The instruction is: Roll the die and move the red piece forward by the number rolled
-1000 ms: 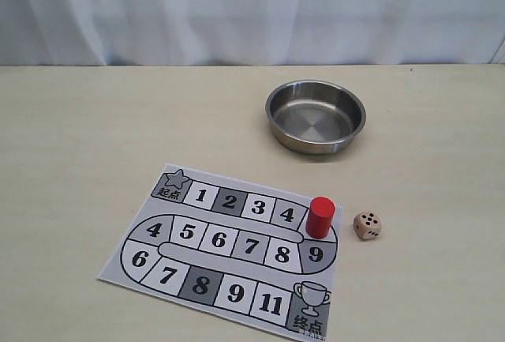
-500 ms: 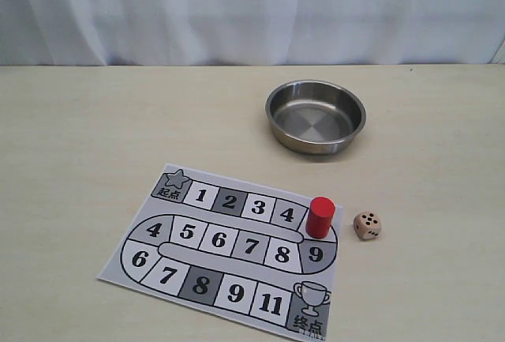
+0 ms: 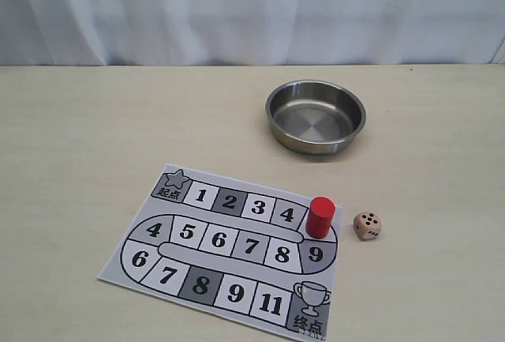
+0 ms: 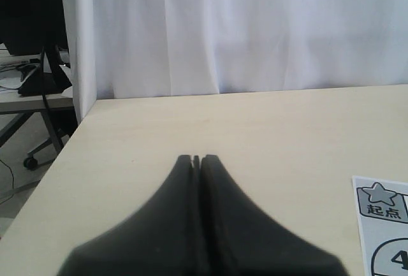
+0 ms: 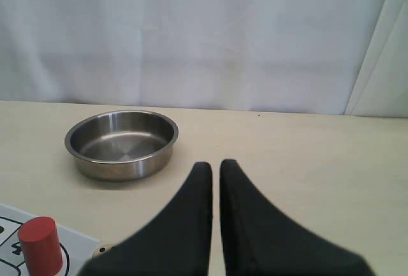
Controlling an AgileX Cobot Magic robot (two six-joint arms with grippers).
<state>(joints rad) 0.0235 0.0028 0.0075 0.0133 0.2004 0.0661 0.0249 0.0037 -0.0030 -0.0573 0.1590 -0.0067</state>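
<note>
The red piece (image 3: pixel 320 216) stands upright at the right end of the game board (image 3: pixel 150 259), on the bend between square 4 and square 9. The die (image 3: pixel 366 225) lies on the table just right of the board, a short way from the piece. Neither gripper shows in the exterior view. My left gripper (image 4: pixel 197 159) is shut and empty, above bare table near the board's start corner (image 4: pixel 381 201). My right gripper (image 5: pixel 216 164) is shut with only a thin slit between its fingers and holds nothing. The red piece (image 5: pixel 41 244) and a sliver of the die (image 5: pixel 102 250) lie beside it.
A shallow steel bowl (image 3: pixel 316 88) sits empty behind the board, right of the middle; the right wrist view has the bowl (image 5: pixel 121 143) ahead of the fingers. A white curtain closes off the back. The table's edge (image 4: pixel 67 145) drops off in the left wrist view.
</note>
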